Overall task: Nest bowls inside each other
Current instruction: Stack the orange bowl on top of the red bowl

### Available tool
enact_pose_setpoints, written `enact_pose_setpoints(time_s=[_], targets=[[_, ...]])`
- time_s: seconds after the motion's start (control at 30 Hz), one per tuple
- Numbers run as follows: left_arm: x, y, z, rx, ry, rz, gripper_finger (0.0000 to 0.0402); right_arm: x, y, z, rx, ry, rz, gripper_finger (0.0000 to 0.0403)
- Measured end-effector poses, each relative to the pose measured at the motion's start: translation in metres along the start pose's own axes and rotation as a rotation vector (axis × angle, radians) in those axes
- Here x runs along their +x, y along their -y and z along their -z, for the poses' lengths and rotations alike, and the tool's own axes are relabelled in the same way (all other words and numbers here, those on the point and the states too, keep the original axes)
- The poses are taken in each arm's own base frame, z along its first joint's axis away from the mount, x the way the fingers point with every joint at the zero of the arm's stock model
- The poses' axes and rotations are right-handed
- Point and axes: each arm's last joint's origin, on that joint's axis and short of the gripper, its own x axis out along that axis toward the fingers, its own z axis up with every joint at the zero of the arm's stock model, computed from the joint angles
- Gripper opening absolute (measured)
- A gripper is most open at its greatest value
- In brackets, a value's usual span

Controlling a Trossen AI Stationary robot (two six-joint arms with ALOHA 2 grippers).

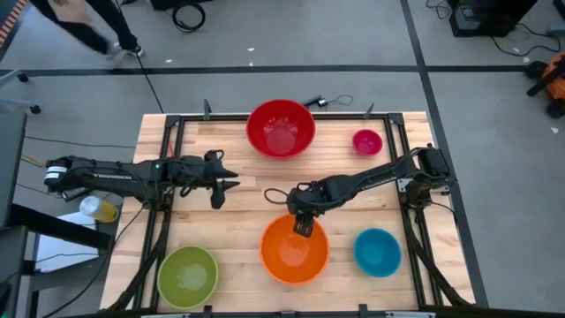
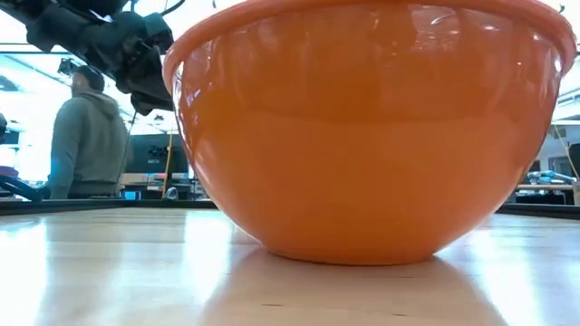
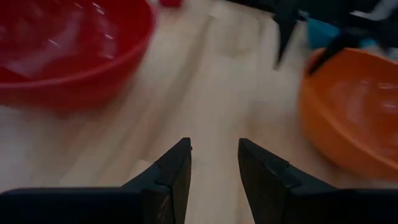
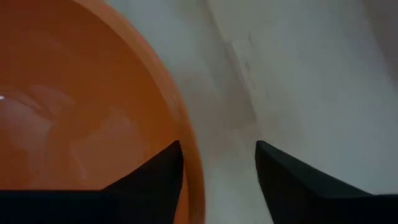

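Observation:
The orange bowl (image 1: 294, 250) stands upright on its base at the table's near middle and fills the low view (image 2: 372, 136). My right gripper (image 1: 303, 225) points down over its far rim, open, with one finger inside the bowl and one outside (image 4: 217, 152). The red bowl (image 1: 281, 130) stands at the far middle, the magenta-pink bowl (image 1: 366, 141) to its right. The blue bowl (image 1: 377, 252) is near right and the lime green bowl (image 1: 187, 276) near left. My left gripper (image 1: 231, 184) hovers open over bare wood between the red and orange bowls (image 3: 214, 155), holding nothing. My right gripper straddles the orange bowl's far rim (image 4: 189, 155) from above. One finger (image 4: 155, 174) is close against the inner wall and the other (image 4: 292, 180) stands clear outside. I cannot tell whether the inner finger touches the rim. The bowl rests on the table.
A black metal frame (image 1: 177, 124) runs along the table's far and side edges. Bare wood lies between the bowls at the table's middle (image 1: 256, 199). In the low view a person (image 2: 86, 136) stands in the room beyond the table's far edge.

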Motion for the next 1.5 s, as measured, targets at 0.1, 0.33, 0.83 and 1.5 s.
enact_pose_setpoints(time_s=[0.1, 0.33, 0.83, 1.5], targets=[[0.006, -0.001, -0.003, 0.002, 0.040, -0.057, 0.0135, 0.000, 0.007, -0.004, -0.046, -0.032, -0.065, 0.0132], [0.012, -0.002, -0.018, -0.070, 0.189, -0.061, 0.0135, -0.001, 0.025, -0.018, -0.090, -0.018, -0.105, 0.0026], [-0.028, -0.007, -0.015, -0.265, 0.206, -0.041, 0.0135, -0.111, 0.121, -0.120, 0.003, 0.364, 0.071, 0.0032], [-0.032, -0.012, 0.022, -0.500, -0.139, -0.156, 0.0135, -0.074, 0.287, -0.115, 0.375, 0.410, 0.230, 0.0038]])
